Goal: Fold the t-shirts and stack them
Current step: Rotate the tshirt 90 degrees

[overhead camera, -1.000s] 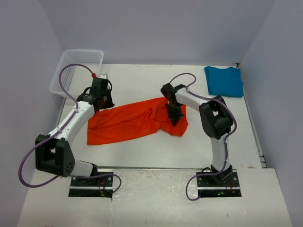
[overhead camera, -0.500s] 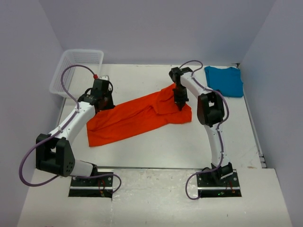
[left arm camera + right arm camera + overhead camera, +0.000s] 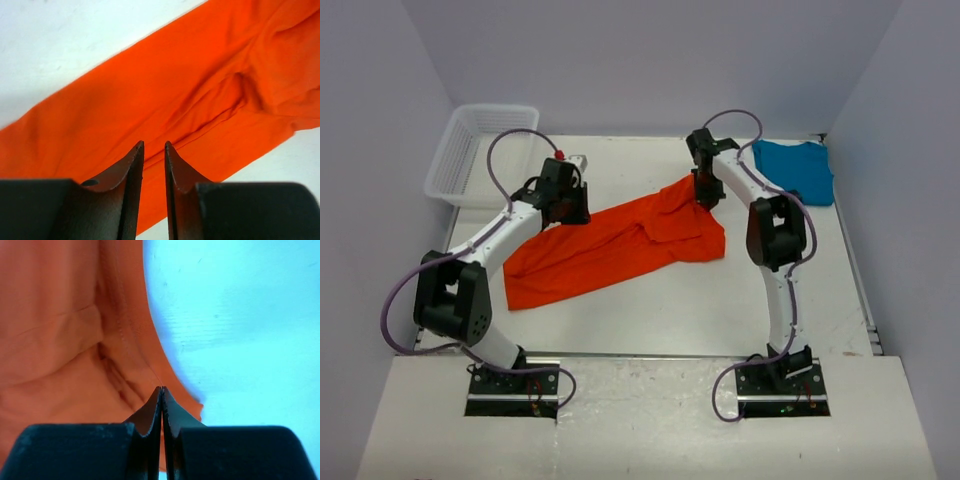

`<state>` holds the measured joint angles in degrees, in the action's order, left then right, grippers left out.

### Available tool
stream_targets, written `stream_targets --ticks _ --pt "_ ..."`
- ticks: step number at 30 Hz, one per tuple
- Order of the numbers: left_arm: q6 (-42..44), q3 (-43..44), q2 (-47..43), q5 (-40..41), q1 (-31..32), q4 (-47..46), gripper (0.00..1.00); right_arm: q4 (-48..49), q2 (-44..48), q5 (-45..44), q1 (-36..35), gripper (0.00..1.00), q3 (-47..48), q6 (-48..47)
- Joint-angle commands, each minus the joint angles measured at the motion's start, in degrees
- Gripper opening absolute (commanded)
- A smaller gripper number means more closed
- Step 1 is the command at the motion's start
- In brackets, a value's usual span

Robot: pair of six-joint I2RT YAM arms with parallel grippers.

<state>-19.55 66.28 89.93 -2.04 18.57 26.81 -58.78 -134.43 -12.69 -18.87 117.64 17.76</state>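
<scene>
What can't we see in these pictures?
- Top view: orange shirt collar and sleeves, lost in folds; its far corner hidden under the right end effector.
- Left wrist view: shirt cut off by edges and the left end effector.
- Right wrist view: pinched bit, hidden inside the shut end effector.

You are looking at a white table [image 3: 650, 310]. An orange shirt [image 3: 610, 250] is lying stretched across its middle, a teal shirt [image 3: 795, 172] is sitting far right, and a basket [image 3: 480, 150] far left.

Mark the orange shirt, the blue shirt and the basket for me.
orange shirt [image 3: 600, 252], top view, middle of the cloth.
blue shirt [image 3: 795, 172], top view, centre of the cloth.
basket [image 3: 460, 150], top view, bare mesh bottom.
</scene>
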Motion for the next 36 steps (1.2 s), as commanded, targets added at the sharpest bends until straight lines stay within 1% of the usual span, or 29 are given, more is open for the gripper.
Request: stream_targets --ticks 1,3,4,5,6,7,8,9,10,11,12,13,16,18,22,25,26,29,32,35,36 --pt "3.29 7.01 3.47 -8.4 0.86 -7.2 0.24 8.69 14.45 -3.75 -0.28 0.0 0.3 -1.59" --pt "3.29 11.49 6.21 -11.3 0.94 -8.52 0.22 6.06 18.84 -3.92 -0.63 0.01 0.39 -1.24" --pt "3.47 13.33 9.79 -15.14 0.94 -8.53 0.22 5.61 20.6 -4.01 -0.73 0.01 -1.44 -0.8" --pt "3.21 17.18 11.74 -17.62 0.94 -8.18 0.2 5.96 25.05 -3.92 -0.9 0.01 -3.19 -0.36" --pt "2.77 19.04 13.76 -22.69 1.03 -8.17 0.17 6.05 27.36 -1.75 -1.16 0.01 -5.04 0.25" --pt "1.81 20.54 17.7 -24.74 1.21 -8.44 0.15 5.96 29.64 -0.6 -1.25 0.01 -8.54 0.95" --pt "1.62 23.34 19.56 -26.94 1.47 -8.96 0.12 5.96 33.93 1.07 -1.43 0.0 -10.4 1.66" --pt "1.45 24.93 21.67 -30.88 1.91 -8.97 0.11 6.14 36.15 5.96 -1.95 0.0 -12.42 2.19" --pt "1.27 26.43 25.61 -32.74 2.26 -9.05 0.1 6.75 38.34 8.53 -2.39 0.0 -17.14 2.37" --pt "1.44 29.58 27.56 -34.5 2.61 -8.53 0.08 8.58 40.54 10.38 -2.92 0.0 -19.71 2.63" --pt "1.71 31.61 29.41 -35.65 3.66 -7.48 0.06 8.86 44.31 12.23 -4.49 0.0 -23.91 3.33" --pt "2.75 33.28 32.64 -36.01 4.28 -6.6 0.0 9.3 46.0 12.51 -5.38 0.0 -26.13 3.42" --pt "4.34 41.45 38.28 -38.29 7.26 -2.03 0.0 10.97 50.75 18.02 -7.93 0.0 -32.98 4.12" --pt "4.43 43.31 40.75 -39.26 8.23 -1.23 0.0 11.67 52.68 20.58 -8.89 0.0 -37.11 5.17" --pt "3.82 46.04 43.83 -41.19 9.47 -1.14 0.0 13.43 55.23 22.62 -9.52 0.0 -42.4 5.88" --pt "3.64 47.79 46.56 -40.51 9.64 0.51 0.0 13.87 57.86 23.06 -9.69 0.0 -44.78 6.85" --pt "3.9 48.67 47.43 -37.45 9.73 1.92 0.0 14.31 58.75 23.41 -9.69 0.0 -45.31 7.37" --pt "5.05 52.45 51.04 -33.39 9.82 6.49 0.0 14.84 61.3 24.81 -9.69 0.0 -46.89 8.16" --pt "5.75 55.0 53.94 -25.85 9.82 9.75 0.0 14.84 62.18 25.34 -9.78 0.0 -47.86 8.17" --pt "6.72 55.71 55.44 -22.66 9.73 11.16 0.0 15.54 62.45 26.83 -9.87 0.0 -49.26 8.26" --pt "6.98 55.8 56.05 -22.48 9.73 11.07 0.0 16.15 62.54 28.84 -9.95 0.0 -50.66 8.43"
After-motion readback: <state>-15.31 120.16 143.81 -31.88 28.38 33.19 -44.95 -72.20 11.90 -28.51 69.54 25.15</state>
